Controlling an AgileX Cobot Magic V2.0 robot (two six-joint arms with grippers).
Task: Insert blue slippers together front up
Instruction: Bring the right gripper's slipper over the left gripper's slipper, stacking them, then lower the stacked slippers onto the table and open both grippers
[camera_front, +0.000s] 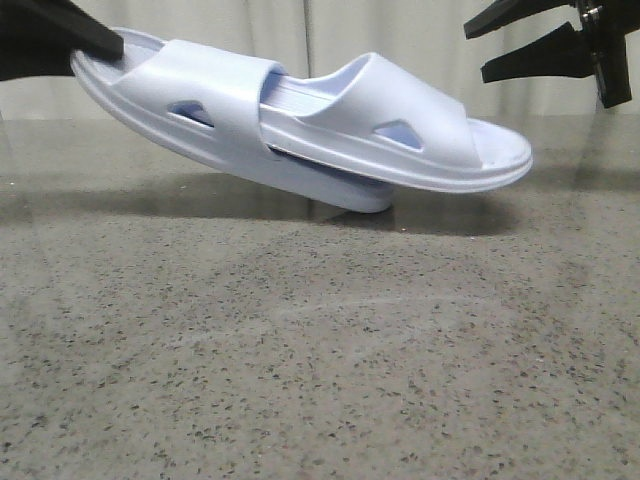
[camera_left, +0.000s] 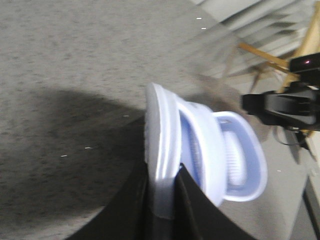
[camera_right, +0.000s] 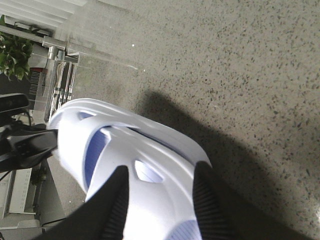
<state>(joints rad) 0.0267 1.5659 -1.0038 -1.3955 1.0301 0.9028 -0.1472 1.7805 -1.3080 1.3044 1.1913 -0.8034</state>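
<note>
We read no brand, label or writing anywhere on the blue slippers. The pair is nested: one slipper is pushed under the strap of the other, straps up, soles down. The long axis runs left to right across the front view, tilted, high at the left end and lower at the right. The bundle sits mid-table toward the back; whether its lower sole edge touches the speckled stone table or hangs just above it, we cannot tell.

The left gripper is clamped on the left end of the pair, its dark fingers pressed to either side of the sole edge in the left wrist view.

The right gripper is up at the right end in the front view, jaws spread, apart from the slippers. In the right wrist view its black fingers straddle the strap; we cannot tell any contact there.
</note>
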